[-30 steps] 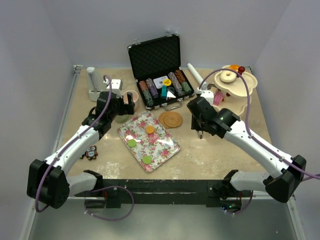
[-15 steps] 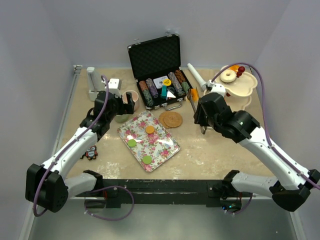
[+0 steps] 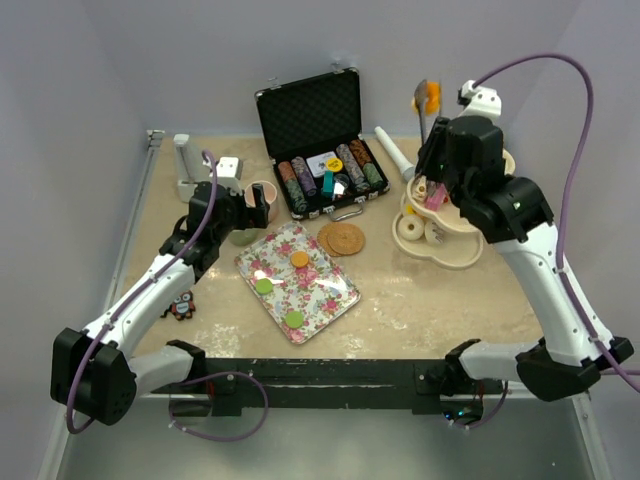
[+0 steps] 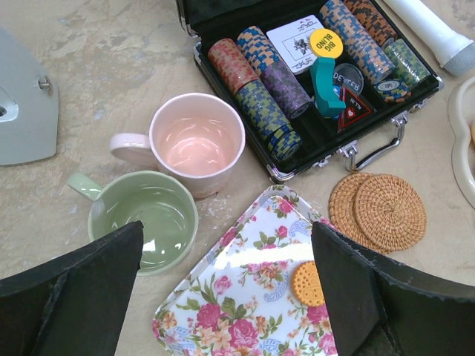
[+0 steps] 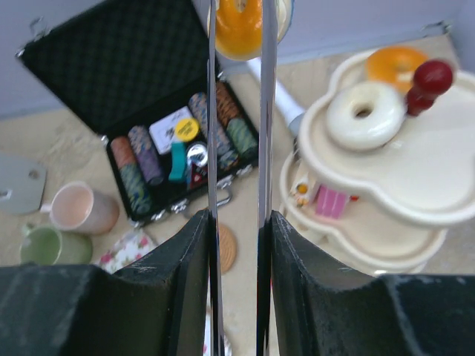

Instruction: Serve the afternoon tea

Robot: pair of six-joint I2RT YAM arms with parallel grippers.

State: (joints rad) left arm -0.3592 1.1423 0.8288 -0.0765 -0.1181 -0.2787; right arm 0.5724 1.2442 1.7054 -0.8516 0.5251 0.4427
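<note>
Overhead, the right arm reaches high over the far right of the counter. The right fingers are clamped on one pair of metal tongs, whose tips pinch one held donut, orange, up in the air near the stand and touching none of its three tiers. On the top tier lie one white donut, one orange donut and one dark red piece. The tier below carries one pink cake, with one small piece just beside it, too small to tell what it is.

The left fingers are spread wide with nothing between them, hovering above two upright cups. The pink cup and the green cup stand just beside each other on the counter's left half, to the left of the open chip case and the floral tray. On the tray lie three round pieces, one orange and two green. Two wicker coasters overlap just beside the case.
</note>
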